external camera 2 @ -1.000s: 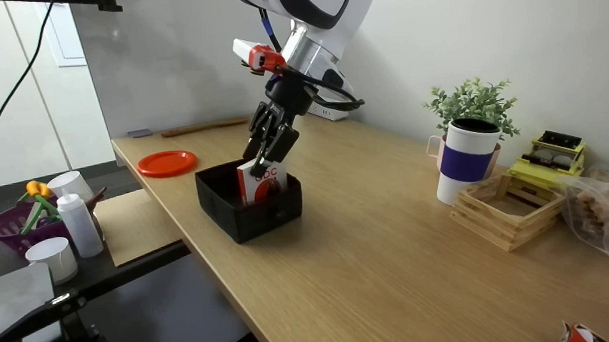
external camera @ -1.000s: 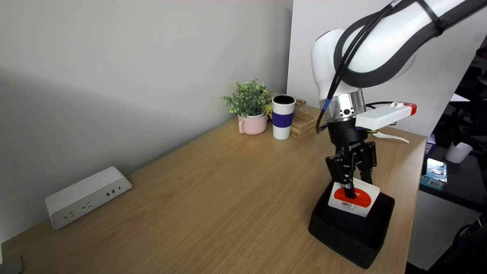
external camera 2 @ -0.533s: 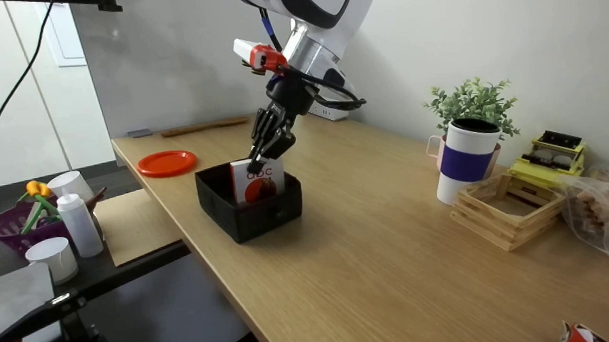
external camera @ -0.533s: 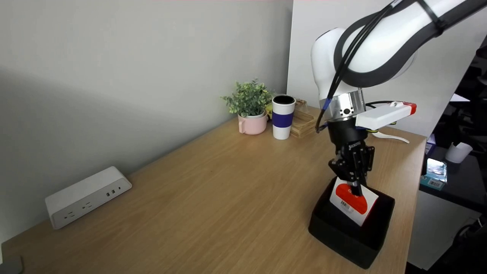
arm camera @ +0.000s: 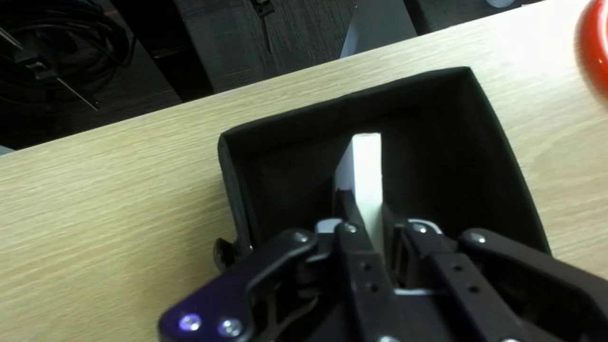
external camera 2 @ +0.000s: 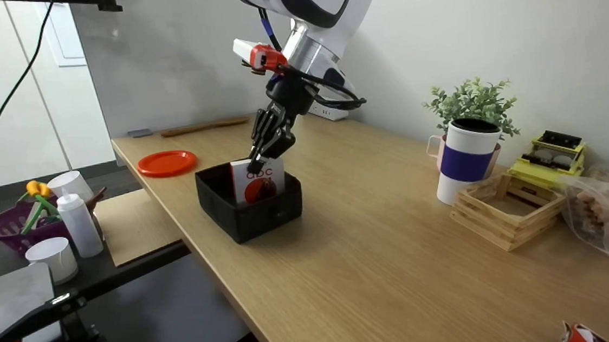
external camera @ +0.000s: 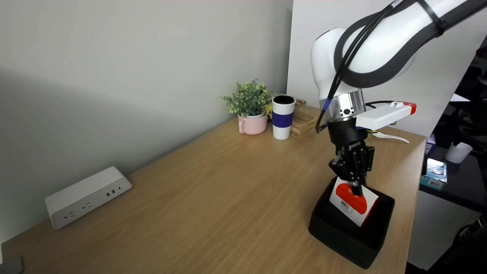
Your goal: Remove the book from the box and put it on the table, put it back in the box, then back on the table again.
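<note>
Though the weight cannot be read by eye, the book (external camera 2: 259,184) should handle as light and stiff, a small block with little bend in it; its smooth-looking cover may slip, and I judge it not fragile beyond its corners; best hold is probably across the thickness, near the middle of the top edge, to limit swing; it stands on edge inside the box (external camera 2: 270,218), upper part above the rim, any contact with the box floor hidden; gripper (arm camera: 366,209) narrow, pinching the book from both covers.
</note>
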Controlling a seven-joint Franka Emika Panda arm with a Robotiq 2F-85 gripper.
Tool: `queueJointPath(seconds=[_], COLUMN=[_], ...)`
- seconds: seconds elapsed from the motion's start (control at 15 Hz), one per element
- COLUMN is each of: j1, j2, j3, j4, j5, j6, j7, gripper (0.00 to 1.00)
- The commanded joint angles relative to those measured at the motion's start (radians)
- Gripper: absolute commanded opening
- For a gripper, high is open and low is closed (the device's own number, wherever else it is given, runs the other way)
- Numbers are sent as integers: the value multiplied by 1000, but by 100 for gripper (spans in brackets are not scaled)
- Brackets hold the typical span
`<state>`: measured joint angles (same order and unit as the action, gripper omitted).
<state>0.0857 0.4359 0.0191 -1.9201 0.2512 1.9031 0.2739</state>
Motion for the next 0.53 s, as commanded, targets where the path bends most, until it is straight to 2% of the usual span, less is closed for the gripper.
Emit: queueJointPath(seconds=[0.0,0.27,0.47], j1=[10,40,69], j2=[-33,-105,-186], j3=[6,7,7], j4=[-27,-71,-117], j5=[-25,-83,-142], j6=[16,26,33], j7=[0,37,114], gripper=[3,3,3])
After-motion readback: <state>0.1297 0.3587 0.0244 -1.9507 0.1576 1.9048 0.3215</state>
